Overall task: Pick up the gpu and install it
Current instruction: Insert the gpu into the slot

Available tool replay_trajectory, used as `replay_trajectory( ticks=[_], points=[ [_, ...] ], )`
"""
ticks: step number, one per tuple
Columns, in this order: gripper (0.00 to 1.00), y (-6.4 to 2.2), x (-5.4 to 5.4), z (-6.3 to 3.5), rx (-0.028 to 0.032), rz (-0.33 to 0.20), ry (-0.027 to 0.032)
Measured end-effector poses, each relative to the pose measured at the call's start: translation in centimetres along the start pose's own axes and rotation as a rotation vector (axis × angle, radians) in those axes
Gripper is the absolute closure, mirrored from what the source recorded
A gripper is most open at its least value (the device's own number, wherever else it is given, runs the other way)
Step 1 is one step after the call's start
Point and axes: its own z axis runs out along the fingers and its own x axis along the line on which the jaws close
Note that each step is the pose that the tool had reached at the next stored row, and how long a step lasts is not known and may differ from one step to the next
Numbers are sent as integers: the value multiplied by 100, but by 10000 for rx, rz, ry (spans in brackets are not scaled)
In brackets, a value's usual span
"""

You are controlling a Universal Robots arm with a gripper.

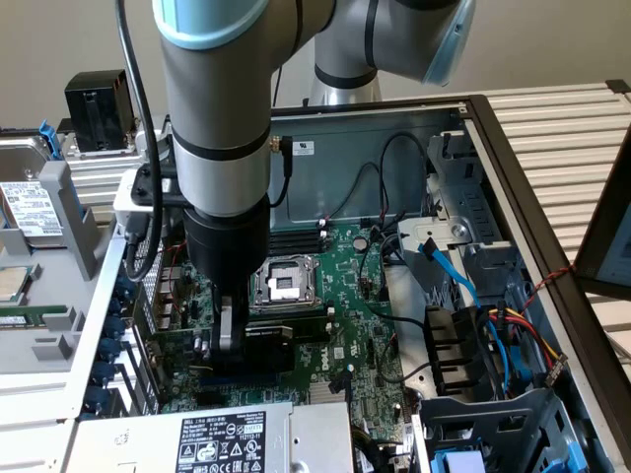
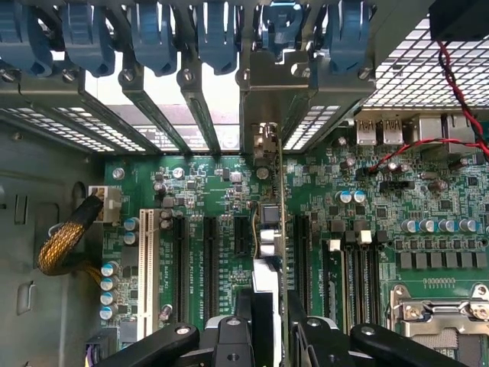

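The gpu (image 1: pixel 268 350), a black-shrouded card, stands on edge low over the green motherboard (image 1: pixel 345 325) inside the open PC case, below the CPU socket (image 1: pixel 284 281). My gripper (image 1: pixel 229 345) is shut on it from above. In the wrist view the gpu (image 2: pixel 281 229) appears edge-on as a thin green board running between the fingers (image 2: pixel 233 336) toward the case's rear wall. Its metal bracket (image 2: pixel 263 92) sits against the rear slot openings. The card is lined up between two black expansion slots (image 2: pixel 208 260). I cannot tell whether its edge is seated in a slot.
Blue retention clips (image 2: pixel 153 38) line the rear slot bays. A white slot (image 2: pixel 147 260) and a braided cable (image 2: pixel 65 245) lie to one side. The power supply (image 1: pixel 227 439), blue data cables (image 1: pixel 454 271) and drive cages crowd the case. A black cube-shaped box (image 1: pixel 99 108) stands outside it.
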Motion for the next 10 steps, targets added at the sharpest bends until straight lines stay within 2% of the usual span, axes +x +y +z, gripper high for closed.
replay_trajectory(
  ticks=[10],
  points=[
    [73,2,-16,8,-1,0,7]
  ],
)
